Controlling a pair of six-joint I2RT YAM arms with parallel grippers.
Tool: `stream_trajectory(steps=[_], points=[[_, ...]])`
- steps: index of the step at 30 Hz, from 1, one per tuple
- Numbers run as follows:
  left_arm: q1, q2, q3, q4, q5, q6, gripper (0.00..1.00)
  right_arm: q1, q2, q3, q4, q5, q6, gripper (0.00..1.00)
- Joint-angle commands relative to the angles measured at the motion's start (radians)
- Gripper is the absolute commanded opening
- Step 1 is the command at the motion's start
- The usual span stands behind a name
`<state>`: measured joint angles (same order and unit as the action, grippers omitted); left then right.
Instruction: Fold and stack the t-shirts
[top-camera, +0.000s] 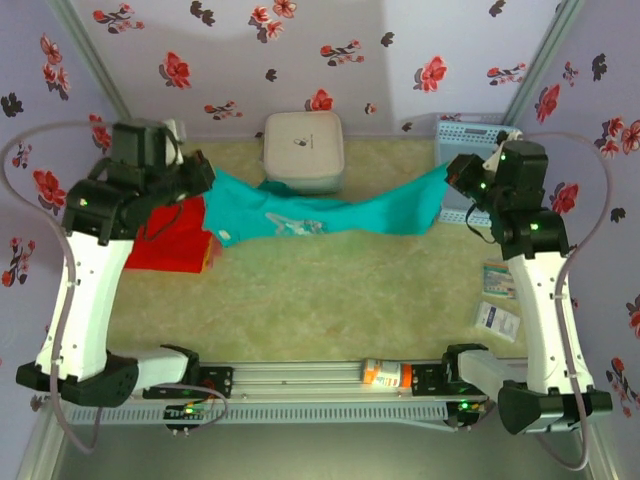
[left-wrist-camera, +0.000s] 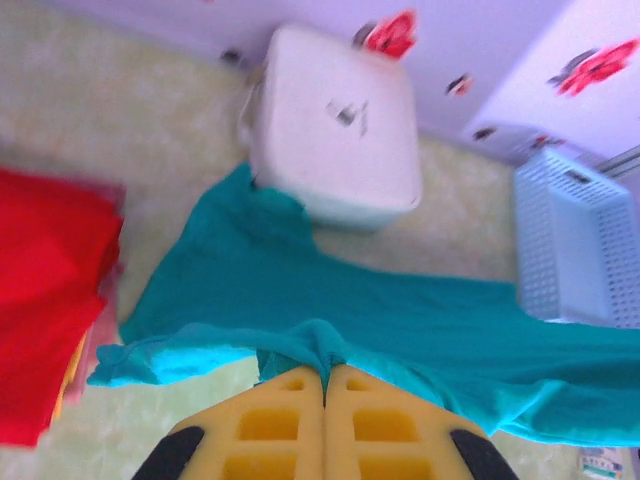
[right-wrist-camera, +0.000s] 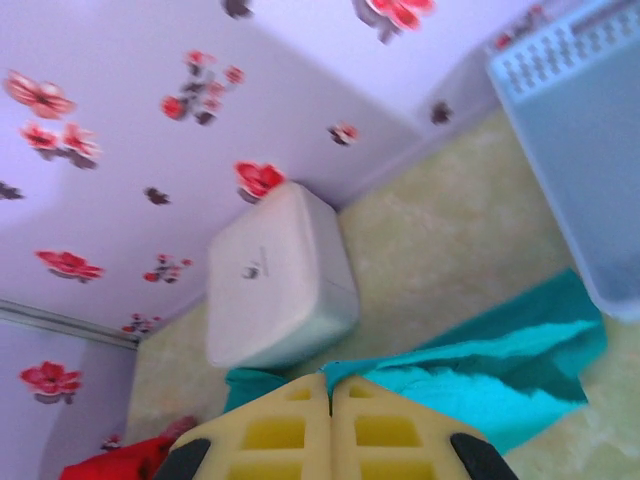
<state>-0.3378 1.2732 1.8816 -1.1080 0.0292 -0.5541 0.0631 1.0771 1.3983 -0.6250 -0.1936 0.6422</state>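
Pinching the teal t-shirt (top-camera: 330, 215) at both ends, left gripper (left-wrist-camera: 325, 370) and right gripper (right-wrist-camera: 330, 382) each pressed together on cloth, stretching it unfolded above the table. Seemingly done with the red t-shirt (top-camera: 165, 240), folded flat beneath the left arm; yet to fold the teal one and stack

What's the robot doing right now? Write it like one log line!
left gripper: shut on teal t-shirt | right gripper: shut on teal t-shirt | red t-shirt: lying at left
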Motion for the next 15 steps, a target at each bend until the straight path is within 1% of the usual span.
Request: stream_trajectory(steps=[1, 3, 6, 9, 15], points=[[0.025, 0.005, 0.203, 0.008, 0.065, 0.148, 0.00, -0.005, -0.021, 0.098, 0.062, -0.038, -0.070, 0.00], [0.028, 0.036, 0.317, -0.022, 0.074, 0.183, 0.00, -0.005, -0.038, 0.121, 0.053, -0.037, -0.117, 0.00], [0.028, 0.057, 0.434, -0.051, 0.140, 0.232, 0.00, -0.005, -0.088, 0.120, 0.084, -0.070, -0.158, 0.00], [0.027, 0.019, 0.446, -0.038, 0.178, 0.260, 0.00, -0.005, -0.146, 0.113, 0.116, -0.104, -0.182, 0.00], [0.028, -0.093, 0.493, -0.019, 0.237, 0.291, 0.00, -0.004, -0.263, 0.135, 0.122, -0.122, -0.220, 0.00]])
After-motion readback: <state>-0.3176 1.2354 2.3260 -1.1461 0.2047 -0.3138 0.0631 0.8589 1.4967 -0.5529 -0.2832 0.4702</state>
